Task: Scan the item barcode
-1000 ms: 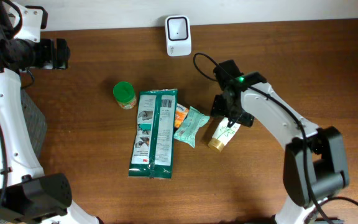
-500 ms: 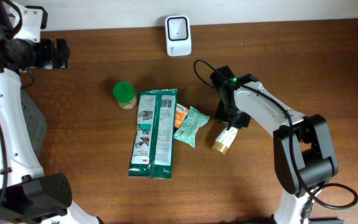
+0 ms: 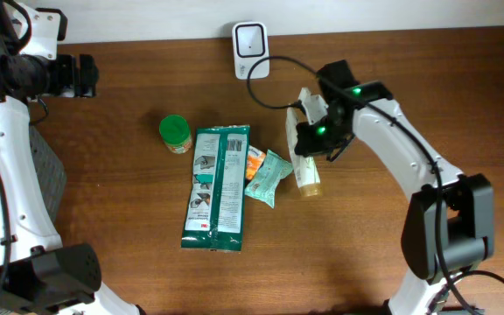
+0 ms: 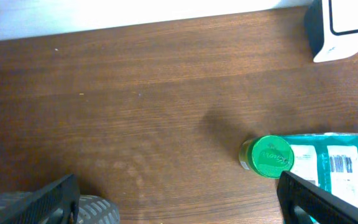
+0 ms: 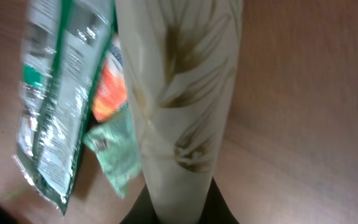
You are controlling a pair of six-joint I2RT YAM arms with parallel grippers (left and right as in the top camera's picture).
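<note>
My right gripper (image 3: 318,131) is shut on a cream tube with a brown leaf print (image 3: 304,162) and holds it above the table, right of the packets. In the right wrist view the tube (image 5: 179,93) fills the middle, with the dark fingers (image 5: 143,208) pinching its lower end. No barcode shows on the tube's visible side. The white scanner (image 3: 250,38) stands at the back edge, also seen in the left wrist view (image 4: 344,28). At the far left my left gripper (image 3: 81,76) hangs open and empty, its fingertips (image 4: 316,199) wide apart over bare wood.
A green-lidded jar (image 3: 175,133) stands left of a long teal packet (image 3: 217,186). A small mint packet (image 3: 269,177) and an orange item (image 3: 254,160) lie beside the tube. A black cable (image 3: 265,79) loops near the scanner.
The right gripper closed on the tube and lifted it off the table, shifting it back and left toward the scanner. The left arm stayed still.
</note>
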